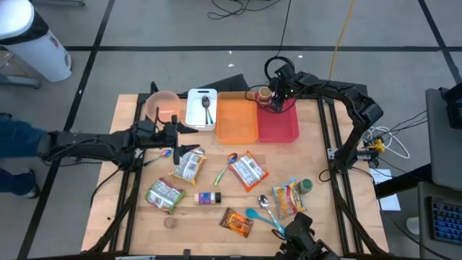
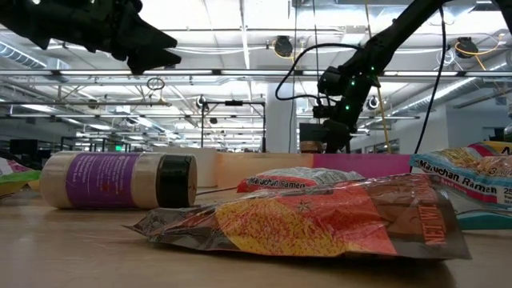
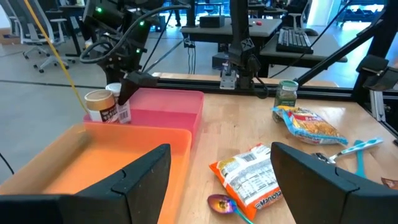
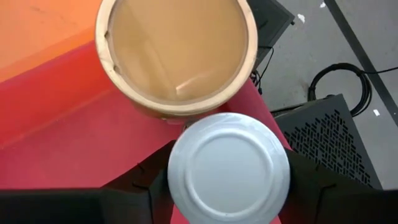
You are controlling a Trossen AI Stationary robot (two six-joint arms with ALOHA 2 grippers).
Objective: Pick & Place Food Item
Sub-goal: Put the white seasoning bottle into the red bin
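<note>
My right gripper (image 4: pixel 228 186) is shut on a small container with a round white lid (image 4: pixel 228 168) over the pink tray's (image 1: pixel 283 126) far left corner. A cup with a tan lid (image 4: pixel 176 53) stands in that corner right beside it. The left wrist view shows both, the cup (image 3: pixel 99 106) and the container (image 3: pixel 118 102). My left gripper (image 3: pixel 221 152) hangs open and level above the table near the white tray (image 1: pixel 201 108), nothing between its fingers. My right gripper pinches the white-lidded container between its two fingers, one on each side just under the lid's rim (image 4: pixel 177 183). The fingers come slanting down from above. The container is upright. The pink tray's wall hides its lower end, so whether it rests on the tray cannot be told.
An orange tray (image 1: pixel 237 118) sits between the white tray and the pink one, with a pink bowl (image 1: pixel 162 106) at the far left. Ramen packs (image 1: pixel 249 171), a snack bag (image 1: pixel 237 222), a purple-labelled jar (image 1: pixel 207 198), a green jar (image 1: pixel 306 185) and spoons lie on the near half.
</note>
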